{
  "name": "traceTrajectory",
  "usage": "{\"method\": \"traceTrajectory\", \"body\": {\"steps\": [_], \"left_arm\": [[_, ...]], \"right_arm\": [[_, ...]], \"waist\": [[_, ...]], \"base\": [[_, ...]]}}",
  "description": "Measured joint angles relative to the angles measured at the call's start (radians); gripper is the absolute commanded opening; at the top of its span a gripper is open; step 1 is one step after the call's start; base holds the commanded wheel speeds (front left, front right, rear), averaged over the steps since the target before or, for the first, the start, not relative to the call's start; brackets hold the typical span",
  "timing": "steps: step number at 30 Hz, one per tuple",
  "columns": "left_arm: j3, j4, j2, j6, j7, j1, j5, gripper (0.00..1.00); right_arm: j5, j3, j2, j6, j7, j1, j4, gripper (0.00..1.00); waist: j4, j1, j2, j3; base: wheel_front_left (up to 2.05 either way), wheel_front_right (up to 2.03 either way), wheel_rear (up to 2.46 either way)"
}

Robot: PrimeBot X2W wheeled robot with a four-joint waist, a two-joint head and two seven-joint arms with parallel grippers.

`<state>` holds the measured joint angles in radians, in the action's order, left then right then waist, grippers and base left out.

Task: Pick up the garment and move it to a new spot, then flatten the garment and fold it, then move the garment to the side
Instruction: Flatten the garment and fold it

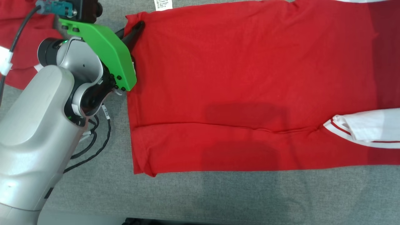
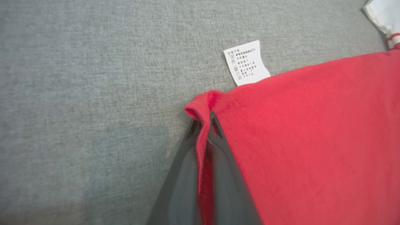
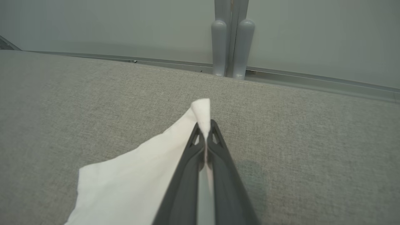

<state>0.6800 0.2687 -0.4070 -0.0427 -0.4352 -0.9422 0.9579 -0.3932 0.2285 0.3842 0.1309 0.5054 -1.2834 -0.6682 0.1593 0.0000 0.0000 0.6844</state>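
Left tool (image 2: 204,120) clamped on the garment's (image 1: 250,78) far-left hem corner; right tool (image 3: 205,128) clamped on a white cloth corner (image 3: 201,107), likely the same garment | garment flat on grey tabletop (image 1: 218,193), back from its near edge | handling: light, limp, grippy knit; corners hold best | care label (image 2: 247,62) just beside left grip

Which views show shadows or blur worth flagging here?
Head view: sharp, two dim shadow patches across the red garment, darker band near the picture's right edge. Left wrist view: the left gripper blurs toward the bottom edge, care label sharper. Right wrist view: even light, faint shadow beside the right gripper.
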Motion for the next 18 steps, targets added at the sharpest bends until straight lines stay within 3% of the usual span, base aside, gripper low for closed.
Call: {"method": "traceTrajectory", "body": {"steps": [6, 7, 11, 18], "left_arm": [[-0.020, -0.054, -0.026, 0.006, 0.066, 0.067, 0.000, 0.00], [-0.019, -0.076, -0.039, 0.012, 0.087, 0.098, -0.001, 0.00], [-0.024, -0.114, -0.085, 0.012, 0.120, 0.165, -0.009, 0.00], [-0.060, -0.190, -0.160, -0.014, 0.194, 0.252, -0.027, 0.00]], "right_arm": [[-0.183, 0.009, 0.058, 0.000, -0.081, 0.065, 0.166, 0.00], [-0.253, -0.001, 0.098, 0.000, -0.105, 0.139, 0.233, 0.00], [-0.362, -0.022, 0.160, 0.000, -0.141, 0.340, 0.368, 0.00], [-0.442, -0.067, 0.192, 0.000, -0.197, 0.587, 0.542, 0.00]], "waist": [[-0.023, 0.0000, -0.0001, -0.033], [-0.030, 0.0000, 0.0000, -0.051], [-0.049, 0.0000, 0.0000, -0.093], [-0.107, 0.0000, 0.0000, -0.154]], "base": [[0.00, 0.00, 0.00], [0.00, 0.00, 0.00], [0.00, 0.00, 0.00], [0.00, 0.00, 0.00]]}}
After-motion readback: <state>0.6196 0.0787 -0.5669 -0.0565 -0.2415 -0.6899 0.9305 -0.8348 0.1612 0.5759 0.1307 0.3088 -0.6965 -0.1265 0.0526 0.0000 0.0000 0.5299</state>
